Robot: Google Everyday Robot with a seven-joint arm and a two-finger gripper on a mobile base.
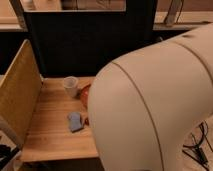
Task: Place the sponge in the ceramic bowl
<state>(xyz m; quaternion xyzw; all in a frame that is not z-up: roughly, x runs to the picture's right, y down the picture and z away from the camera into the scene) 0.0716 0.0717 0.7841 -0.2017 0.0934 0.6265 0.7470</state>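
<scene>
Camera view is half filled by the arm (155,105), whose big rounded white shell swells up from the lower edge and runs off to the upper right; a thin seam curves across its smooth, matte surface. The gripper lies somewhere behind this shell, out of sight, so I cannot tell whether it is open, closed or holding anything.

Just beside the shell's left edge the sponge (75,121) lies flat on the wooden tabletop (50,135). It is a small, soft-looking blue-grey pad, roughly rectangular with rounded corners. A small dark reddish speck (86,121) shows between the sponge and the shell; what it is cannot be made out.

Further back, the ceramic bowl (85,94) shows only as an orange-red sliver of curved rim, the rest covered by the arm. The sponge is outside it, nearer the front edge of the table, and apart from it.

Close to the left of the bowl stands a cup (71,86), upright, translucent white, tapering towards its base.

The tabletop is pale, with visible grain. A light, finely speckled side panel (17,92) rises along its left edge, and a dark panel (85,42) closes off the back. Black cables (197,145) trail on the floor at lower right
</scene>
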